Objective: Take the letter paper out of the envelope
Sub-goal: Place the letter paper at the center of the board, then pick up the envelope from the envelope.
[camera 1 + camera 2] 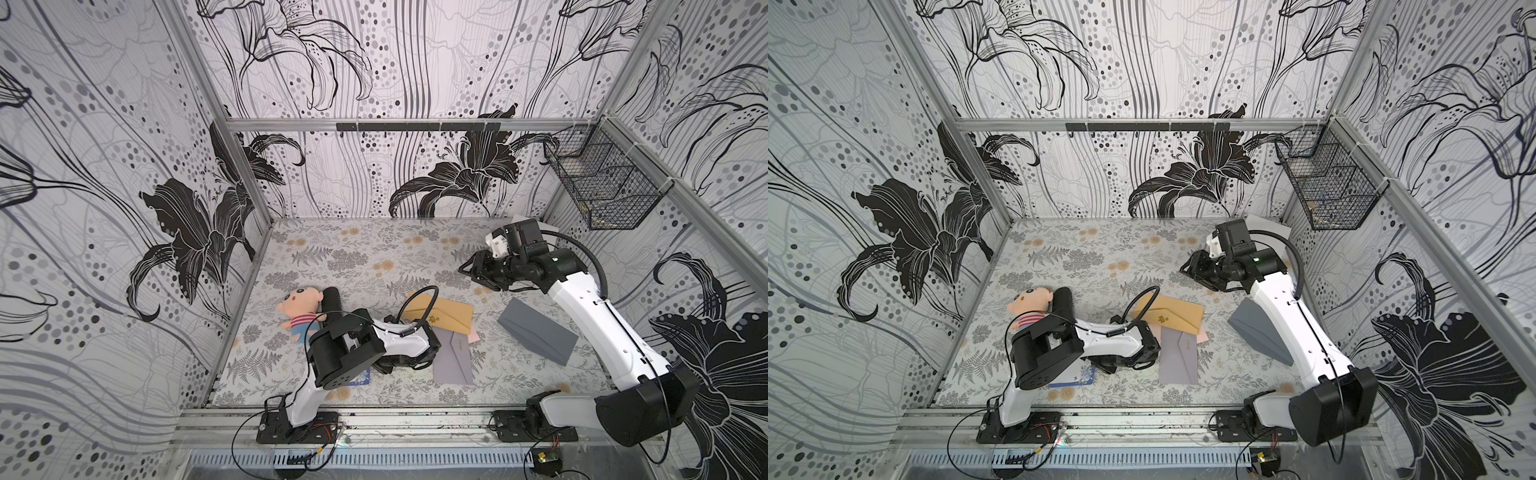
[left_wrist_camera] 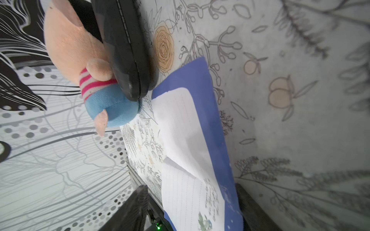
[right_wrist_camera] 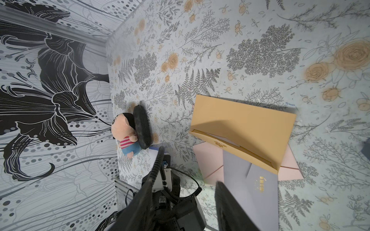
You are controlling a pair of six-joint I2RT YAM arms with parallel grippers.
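In both top views the left arm [image 1: 399, 338] lay low over the table [image 1: 374, 249]. A blue corner of the letter paper [image 1: 358, 380] showed beneath it, near the doll [image 1: 300, 309]. The tan envelope [image 1: 440, 318] lay well apart from the doll, overlapping a pink envelope [image 1: 473, 337] and a grey envelope [image 1: 453, 361]. The right claw [image 1: 469, 270] hovered farther still from the doll, its fingers apart and empty.

In the left wrist view the left claw [image 2: 191, 187] stood apart, one finger on each side of the sheet and clamped on nothing. The letter paper lay creased on the table just beside the doll's feet, clear of every envelope. Whether a finger touched its edge could not be told. A black case [image 2: 124, 50] pressed against the doll.

In the right wrist view the right claw's fingers stood apart with nothing between them. The tan envelope gaped, and a pale sheet seemed to sit inside.

From here the raised crease could probably snag a finger as the left arm lifted, dragging the paper along. A careless swing might also knock the doll or the case onto the sheet.
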